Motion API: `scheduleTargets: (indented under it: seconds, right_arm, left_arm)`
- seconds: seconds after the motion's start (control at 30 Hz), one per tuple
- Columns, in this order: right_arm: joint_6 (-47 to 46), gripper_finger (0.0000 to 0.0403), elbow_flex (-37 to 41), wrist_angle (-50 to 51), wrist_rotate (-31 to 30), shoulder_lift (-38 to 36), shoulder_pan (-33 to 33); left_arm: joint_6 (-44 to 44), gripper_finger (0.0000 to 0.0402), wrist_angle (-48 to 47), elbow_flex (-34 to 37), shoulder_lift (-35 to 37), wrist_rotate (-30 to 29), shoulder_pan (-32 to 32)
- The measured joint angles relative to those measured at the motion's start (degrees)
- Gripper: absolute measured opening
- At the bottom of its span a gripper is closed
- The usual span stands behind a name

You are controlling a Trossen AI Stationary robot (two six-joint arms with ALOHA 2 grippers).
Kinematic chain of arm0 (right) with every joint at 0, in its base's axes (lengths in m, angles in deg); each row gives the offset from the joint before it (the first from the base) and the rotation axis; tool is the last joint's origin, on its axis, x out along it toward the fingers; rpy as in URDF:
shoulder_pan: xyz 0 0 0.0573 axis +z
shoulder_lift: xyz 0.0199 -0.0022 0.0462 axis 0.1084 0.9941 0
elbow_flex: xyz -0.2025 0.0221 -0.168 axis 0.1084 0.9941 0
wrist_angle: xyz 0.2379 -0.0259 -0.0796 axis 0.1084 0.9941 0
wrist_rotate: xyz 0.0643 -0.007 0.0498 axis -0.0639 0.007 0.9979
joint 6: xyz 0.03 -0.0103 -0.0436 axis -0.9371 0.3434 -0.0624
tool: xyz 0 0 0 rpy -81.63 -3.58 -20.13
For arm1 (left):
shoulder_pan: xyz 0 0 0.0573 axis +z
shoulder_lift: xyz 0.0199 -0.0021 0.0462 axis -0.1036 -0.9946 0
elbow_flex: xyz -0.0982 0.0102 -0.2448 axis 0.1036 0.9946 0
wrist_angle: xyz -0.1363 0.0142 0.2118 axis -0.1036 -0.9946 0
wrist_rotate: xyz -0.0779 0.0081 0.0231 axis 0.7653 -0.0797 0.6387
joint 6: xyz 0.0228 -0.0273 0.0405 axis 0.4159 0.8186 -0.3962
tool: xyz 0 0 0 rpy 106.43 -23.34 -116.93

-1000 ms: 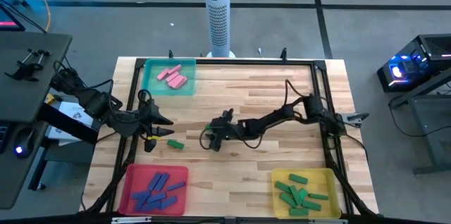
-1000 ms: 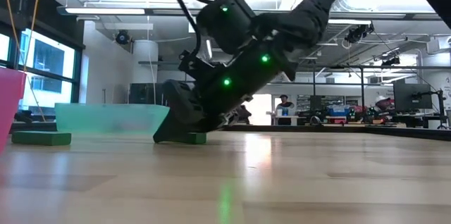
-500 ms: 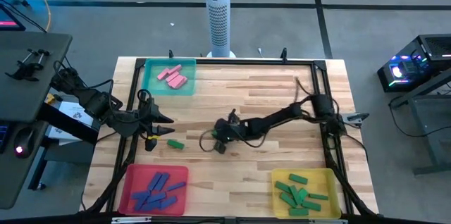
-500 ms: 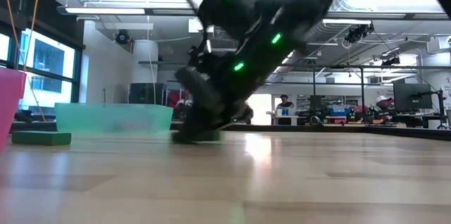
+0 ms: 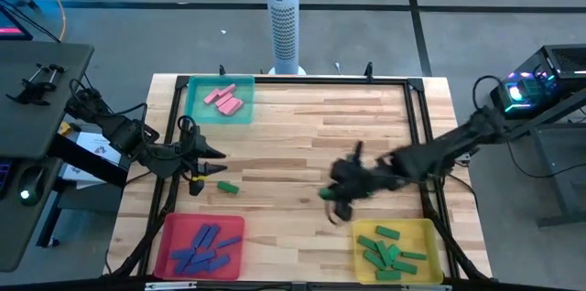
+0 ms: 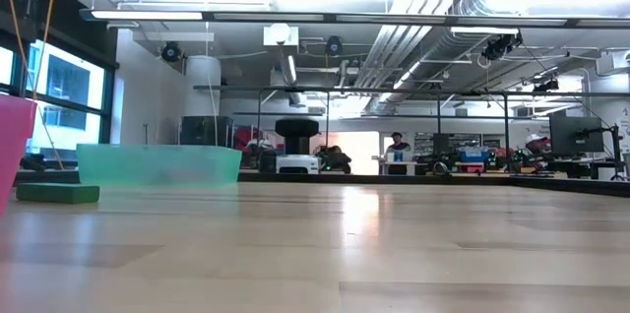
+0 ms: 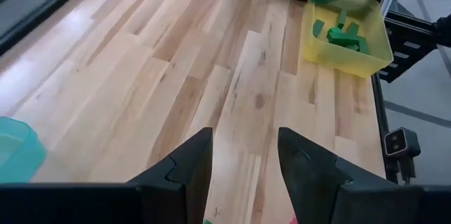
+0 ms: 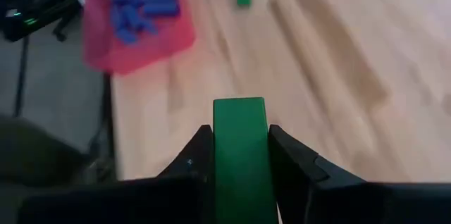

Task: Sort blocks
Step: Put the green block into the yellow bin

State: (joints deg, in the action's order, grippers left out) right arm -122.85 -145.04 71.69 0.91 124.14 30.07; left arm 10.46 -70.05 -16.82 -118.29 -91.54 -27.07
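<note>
My right gripper [image 5: 331,197] hangs over the table's middle right, shut on a green block [image 8: 239,136]. It is just left of the yellow tray [image 5: 426,236], which holds several green blocks. Another green block [image 5: 228,187] lies flat on the table just near of my left gripper [image 5: 216,170]. That gripper stands open at the left side, with nothing between its fingers [image 7: 190,164]. The teal tray [image 5: 194,108] at the far left holds pink blocks. The red tray [image 5: 236,253] at the near left holds blue blocks. My right gripper pinches the green block by its two long sides [image 8: 220,136] between its two fingers. The block lies along the fingers and sticks out past their tips. It is lifted clear of the table.
A black frame runs along the table's edges [image 5: 417,126]. A white perforated column [image 5: 285,26] stands beyond the far edge. Bare wood [image 5: 311,126] lies between the trays. The low view shows the lone green block [image 6: 57,193] and the teal tray [image 6: 157,165].
My right gripper has taken hold of a green block at the table's middle and lifted it clear. It has carried the block toward the right and near edges, close to the yellow tray, and has risen to the top edge of the low view.
</note>
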Motion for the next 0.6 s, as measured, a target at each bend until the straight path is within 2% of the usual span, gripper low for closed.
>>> scheduleTargets:
  seconds: [0.1, 0.2, 0.37, 0.5, 0.6]
  right_arm:
    - [-12.5, 0.0072, 0.8, 5.4, -3.2, -3.8, 8.2]
    - [-27.0, 0.0071, 3.6, 6.1, -6.5, -5.6, 17.3]
    - [-54.0, 0.0071, 12.4, 1.9, -4.4, -4.3, 30.4]
    - [-71.4, 0.0071, 18.4, -2.4, -2.7, -2.9, 35.6]
    - [-75.6, 0.0071, 21.6, -3.3, 1.9, -2.5, 35.7]
  left_arm:
    - [-1.1, 0.0147, 0.1, 0.0, 0.0, -0.8, 0.0]
    - [-2.8, 0.0147, 0.1, 0.0, 0.0, -1.6, 0.0]
    - [-4.3, 0.0147, 0.1, 0.0, 0.0, -1.9, 0.0]
    - [-4.3, 0.0147, 0.1, 0.0, 0.0, -1.6, 0.0]
    - [-4.4, 0.0147, -0.2, 0.0, 0.0, -0.7, 0.0]
